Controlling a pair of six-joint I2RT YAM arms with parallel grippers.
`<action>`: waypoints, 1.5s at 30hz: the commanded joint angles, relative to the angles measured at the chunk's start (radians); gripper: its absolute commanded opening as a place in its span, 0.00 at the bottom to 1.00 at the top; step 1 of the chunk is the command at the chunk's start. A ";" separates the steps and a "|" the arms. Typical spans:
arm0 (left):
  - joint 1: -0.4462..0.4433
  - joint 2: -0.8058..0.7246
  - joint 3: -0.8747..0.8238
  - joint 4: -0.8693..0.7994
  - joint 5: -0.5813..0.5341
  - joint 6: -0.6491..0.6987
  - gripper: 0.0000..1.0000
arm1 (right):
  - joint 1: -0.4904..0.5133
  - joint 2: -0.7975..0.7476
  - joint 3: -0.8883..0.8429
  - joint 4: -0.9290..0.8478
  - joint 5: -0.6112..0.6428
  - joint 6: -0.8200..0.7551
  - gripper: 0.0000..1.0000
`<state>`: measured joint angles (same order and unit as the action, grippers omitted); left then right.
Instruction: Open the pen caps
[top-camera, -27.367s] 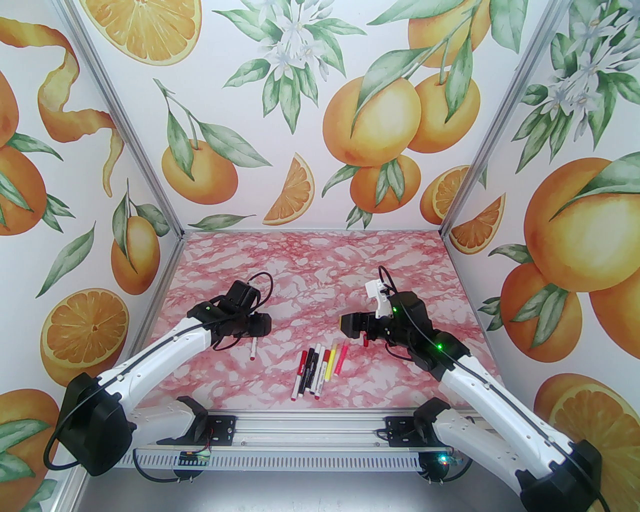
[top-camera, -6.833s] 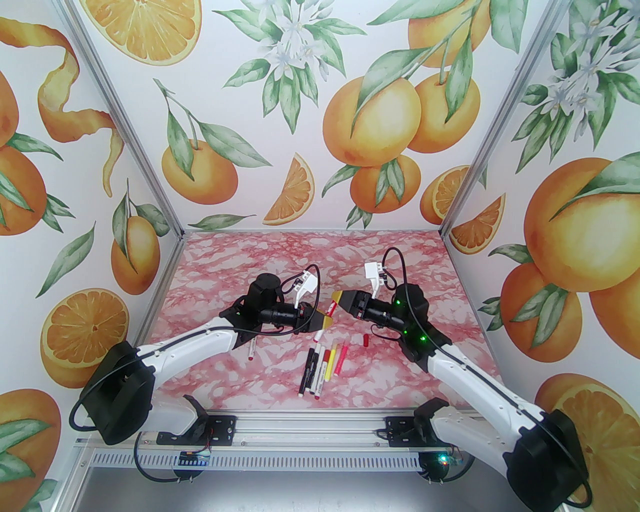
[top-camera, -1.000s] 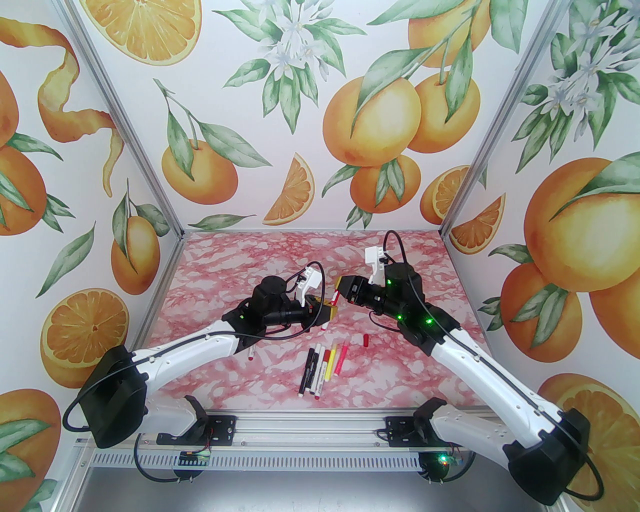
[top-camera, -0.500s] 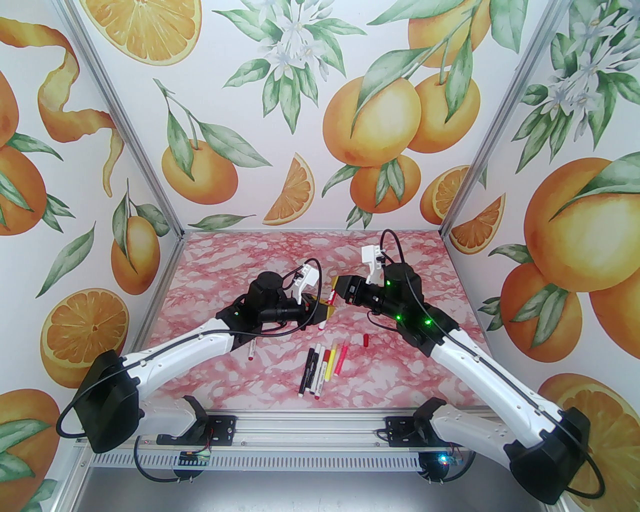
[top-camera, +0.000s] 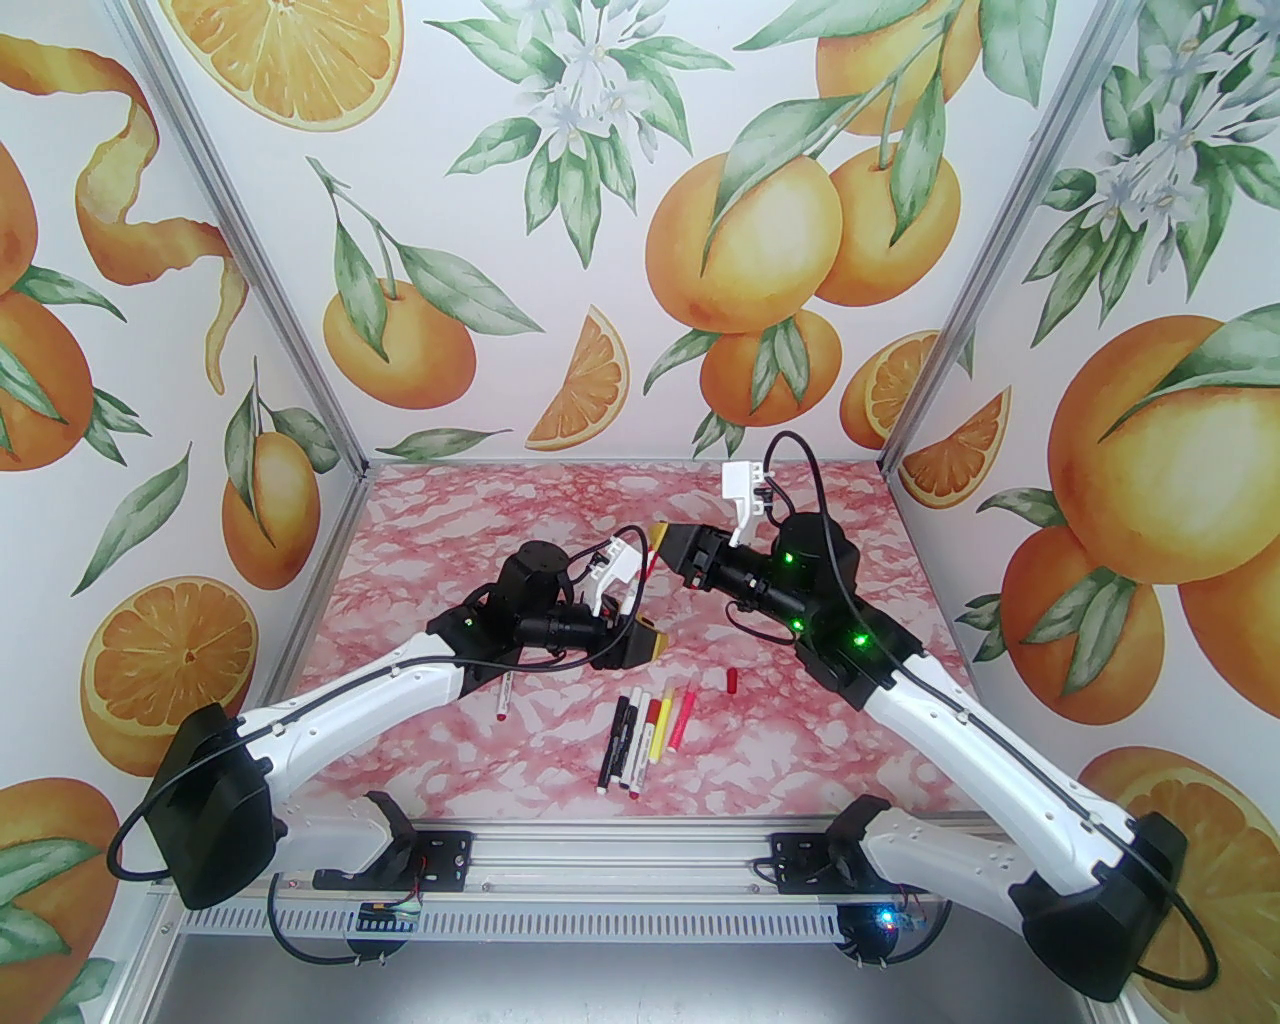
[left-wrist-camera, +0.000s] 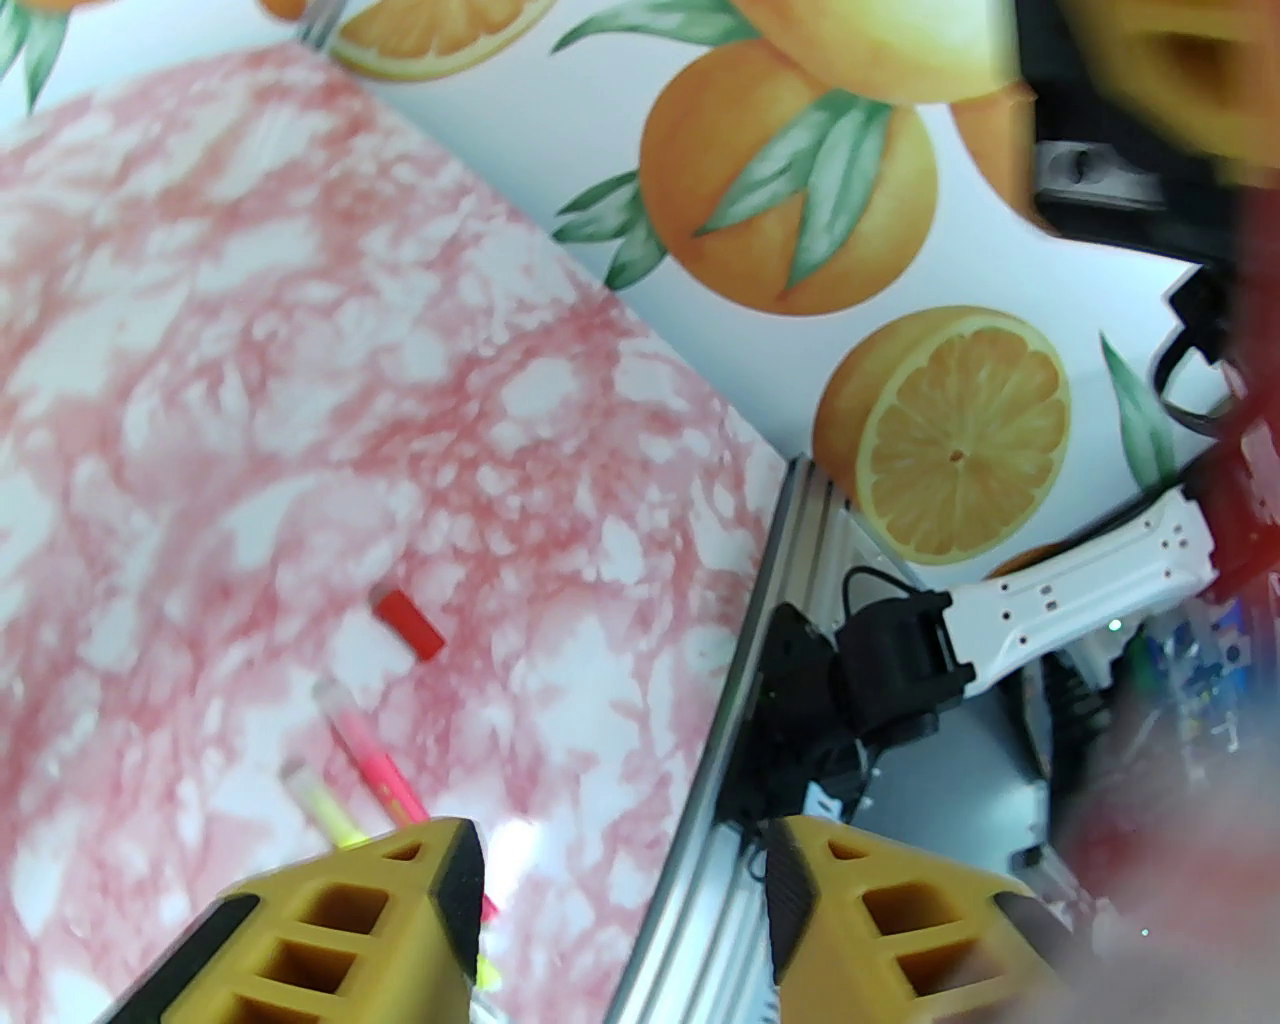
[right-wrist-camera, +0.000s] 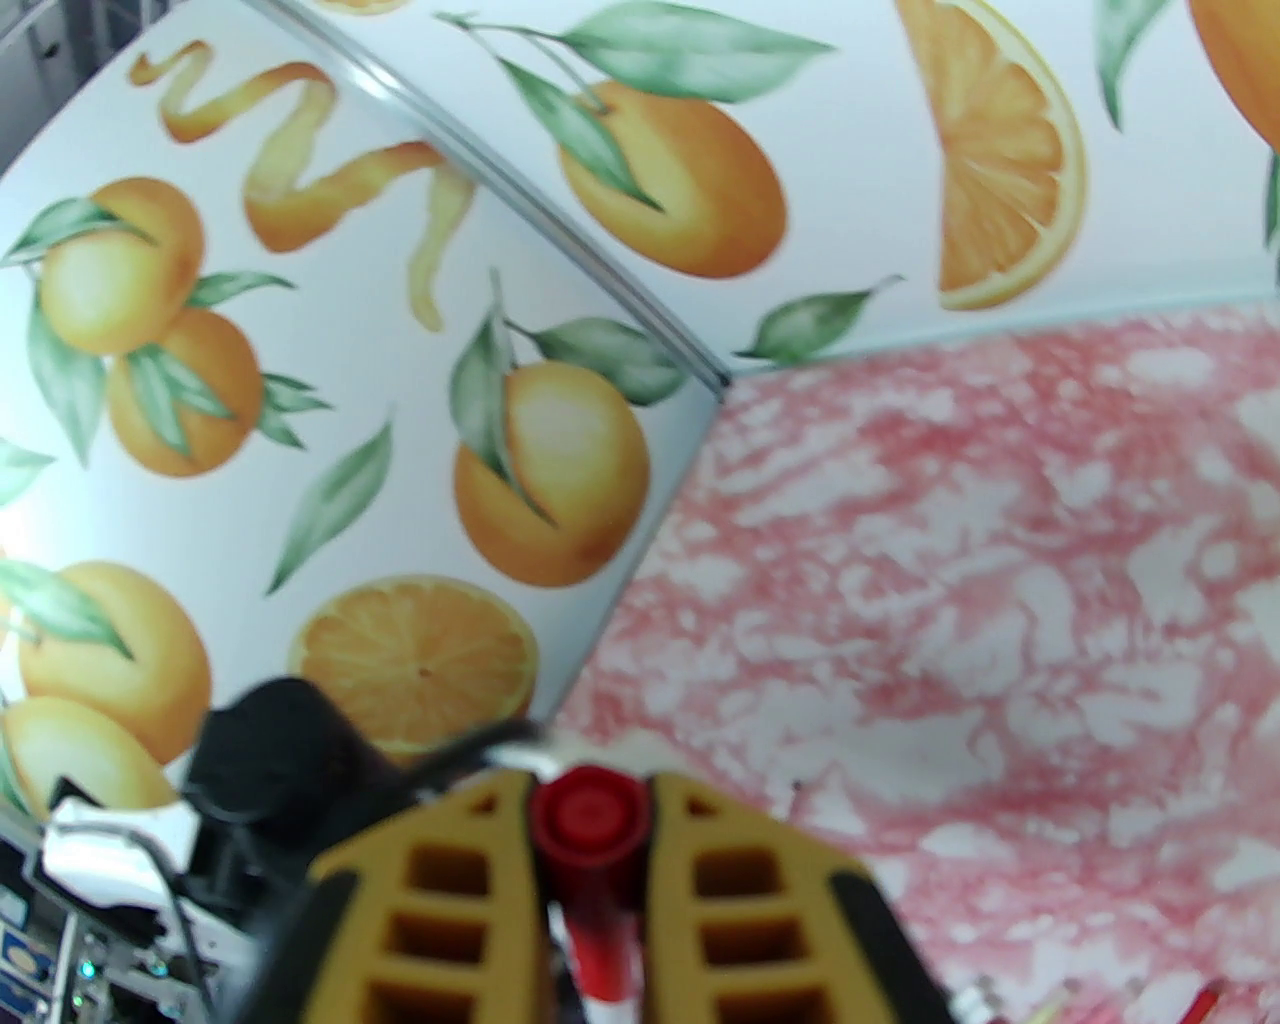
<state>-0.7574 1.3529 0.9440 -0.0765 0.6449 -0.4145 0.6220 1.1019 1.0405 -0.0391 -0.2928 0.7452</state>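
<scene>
One red cap (top-camera: 732, 681) lies loose on the surface (top-camera: 480, 520); right hand (top-camera: 662, 540) clamps a pen (right-wrist-camera: 588, 820) by its red end, left hand (left-wrist-camera: 625, 850) wide, empty; five pens (top-camera: 645, 735) look capped

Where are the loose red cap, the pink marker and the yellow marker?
loose red cap (top-camera: 732, 682), top external view, on its middle.
pink marker (left-wrist-camera: 378, 768), left wrist view, on the middle of its barrel.
yellow marker (left-wrist-camera: 330, 815), left wrist view, on its yellow barrel.
</scene>
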 joint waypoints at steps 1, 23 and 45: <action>0.014 -0.031 0.000 -0.024 0.039 0.002 0.69 | 0.017 0.010 0.024 0.034 -0.016 -0.025 0.00; 0.137 -0.192 0.005 -0.129 0.102 0.045 0.79 | 0.075 0.002 0.016 -0.072 0.007 -0.132 0.00; 0.150 -0.166 0.023 -0.049 0.168 0.011 0.51 | 0.154 0.015 -0.055 -0.088 0.055 -0.155 0.00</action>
<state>-0.6136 1.1851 0.9398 -0.1696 0.7933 -0.3962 0.7624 1.1072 1.0031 -0.1314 -0.2619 0.6003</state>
